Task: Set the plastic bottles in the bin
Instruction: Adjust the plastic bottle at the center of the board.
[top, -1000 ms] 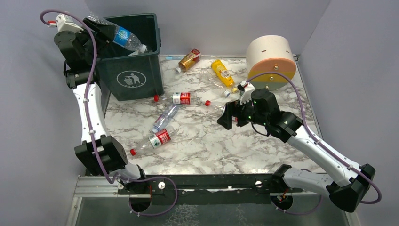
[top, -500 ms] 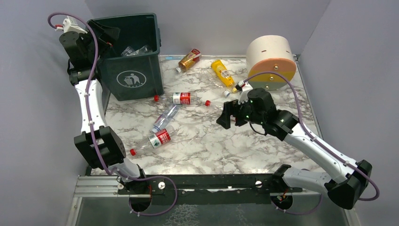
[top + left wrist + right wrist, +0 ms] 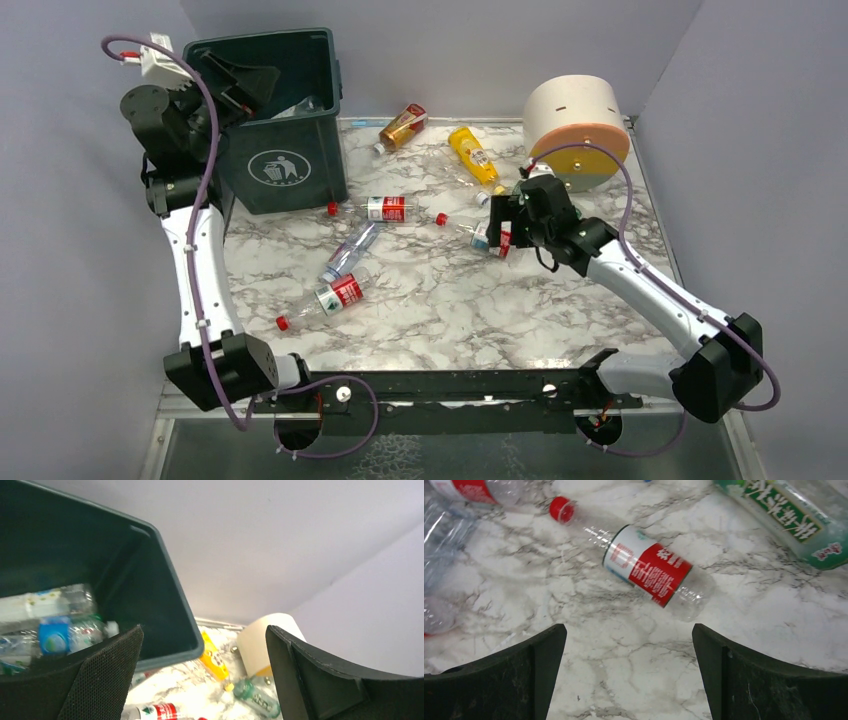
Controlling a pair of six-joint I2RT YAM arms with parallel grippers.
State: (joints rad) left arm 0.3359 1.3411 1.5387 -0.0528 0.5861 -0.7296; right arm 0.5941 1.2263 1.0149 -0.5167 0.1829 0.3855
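Observation:
The dark green bin (image 3: 282, 150) stands at the back left; in the left wrist view a blue-labelled bottle (image 3: 56, 635) and other clear ones lie inside it. My left gripper (image 3: 252, 84) hangs open and empty over the bin's rim (image 3: 176, 611). On the marble lie plastic bottles: amber (image 3: 403, 125), yellow (image 3: 472, 152), three red-labelled (image 3: 385, 208) (image 3: 336, 294) and a clear one (image 3: 350, 252). My right gripper (image 3: 497, 232) is open just above the table, with a red-labelled, red-capped bottle (image 3: 646, 570) lying just ahead of its fingertips, untouched.
A big cream cylinder (image 3: 575, 120) lies at the back right, close behind the right arm. A green-labelled bottle (image 3: 794, 515) lies beside the red-labelled one. Grey walls close in the table on three sides.
My left gripper opened and the blue-labelled bottle dropped into the bin. The right arm swung back and right, bringing its open gripper above the red-labelled bottle.

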